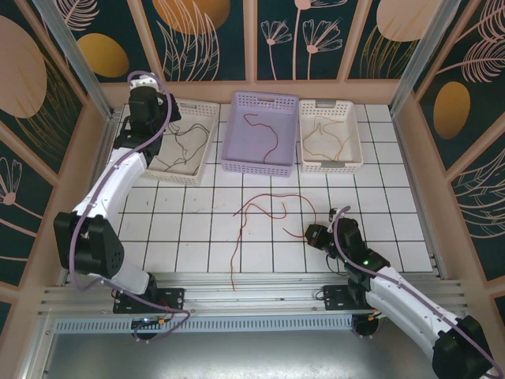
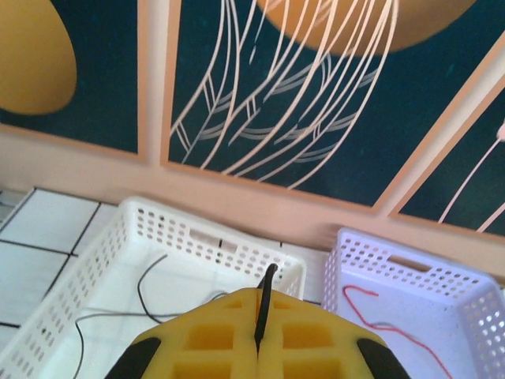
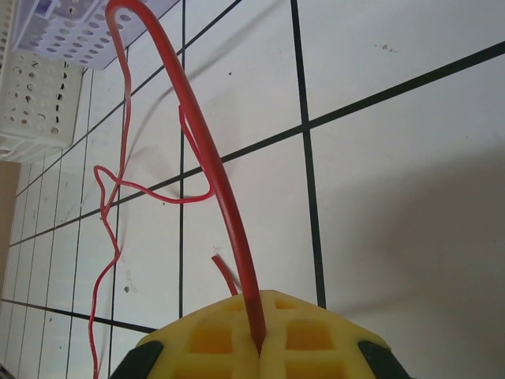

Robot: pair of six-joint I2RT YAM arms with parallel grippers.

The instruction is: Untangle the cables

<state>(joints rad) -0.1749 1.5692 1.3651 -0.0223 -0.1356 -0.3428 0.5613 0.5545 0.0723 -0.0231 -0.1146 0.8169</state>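
In the top view, the left arm [image 1: 118, 178] reaches over the left white basket [image 1: 177, 178], where black cables [image 1: 185, 142] lie. A single red cable [image 1: 272, 140] lies in the purple basket [image 1: 264, 97], and yellow cables [image 1: 327, 138] in the right white basket [image 1: 331, 166]. Loose red cables [image 1: 256, 200] are spread on the tiled table [image 1: 394, 213] beside the right arm [image 1: 394, 288].

In the left wrist view, the left gripper [image 2: 258, 347] is clenched on a black cable end [image 2: 266, 304] above the basket.

In the right wrist view, the right gripper [image 3: 260, 347] pinches the held red cable [image 3: 225, 205], which arches over the tiles.
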